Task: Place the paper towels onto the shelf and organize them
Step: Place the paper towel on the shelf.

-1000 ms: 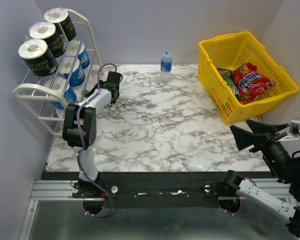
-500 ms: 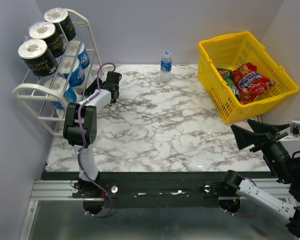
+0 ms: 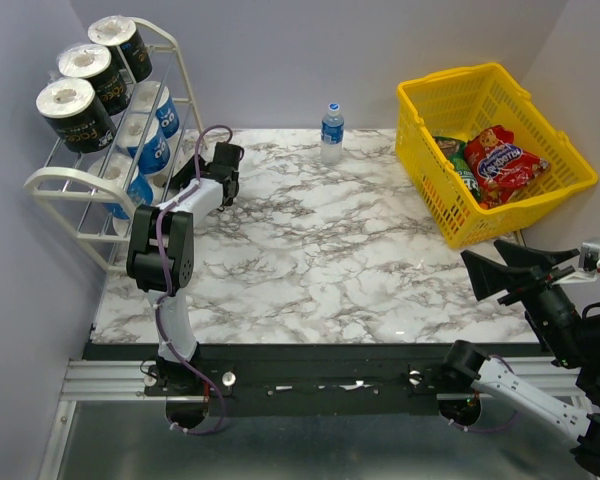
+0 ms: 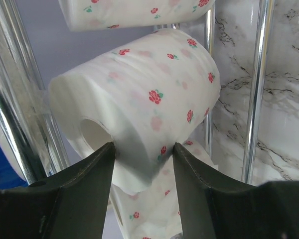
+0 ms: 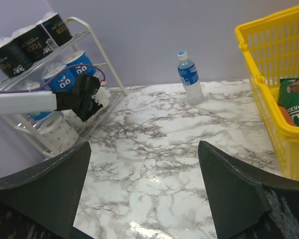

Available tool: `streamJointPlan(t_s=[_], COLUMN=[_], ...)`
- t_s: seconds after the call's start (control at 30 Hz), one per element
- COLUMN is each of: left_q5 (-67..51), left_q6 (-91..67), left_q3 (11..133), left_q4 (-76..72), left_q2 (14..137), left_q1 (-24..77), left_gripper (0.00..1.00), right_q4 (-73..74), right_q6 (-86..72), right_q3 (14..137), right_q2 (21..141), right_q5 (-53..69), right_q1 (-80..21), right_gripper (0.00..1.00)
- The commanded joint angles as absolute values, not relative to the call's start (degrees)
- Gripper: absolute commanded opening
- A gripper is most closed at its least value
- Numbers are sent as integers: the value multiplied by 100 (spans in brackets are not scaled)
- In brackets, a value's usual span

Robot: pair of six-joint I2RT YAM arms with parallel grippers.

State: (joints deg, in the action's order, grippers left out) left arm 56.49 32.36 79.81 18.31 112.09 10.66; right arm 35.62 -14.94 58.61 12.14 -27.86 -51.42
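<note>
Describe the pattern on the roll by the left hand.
Roll: white, small red roses; left wrist view.

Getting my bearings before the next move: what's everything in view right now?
shelf: one, white, table's far left
black paper towels: three, top tier
blue paper towels: three seen, tier below the black
dotted paper towels: three seen, white with red dots, bottom tier
water bottle: one, clear with blue label, far edge
basket: one, yellow, far right
snack packets: several, red and green, in basket
left gripper: black, straddling a dotted roll
right gripper: black, open, empty
</note>
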Motion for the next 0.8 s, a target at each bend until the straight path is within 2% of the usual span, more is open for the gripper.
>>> streamJointPlan(t_s=[0.0,0.5,0.77], left_q5=[6152,6460,6258], left_q6=[3453,3718,3551], left_q3=[8112,8218,8183], left_q4=[1740,1582,1661], left_q2=[11127,11074,10934], left_q1=[1037,1169,1467], left_gripper=[61,59,58], right_q4=[3472,3472,3472], right_q6=[-1450,-1459,-1459], right_q3=[5783,5757,5704], right_q2=[1090,1063,1046], right_q5=[-2927,-2936,-2944], right_q1=[-5142,-5142,-5133], right_gripper=[97,97,97])
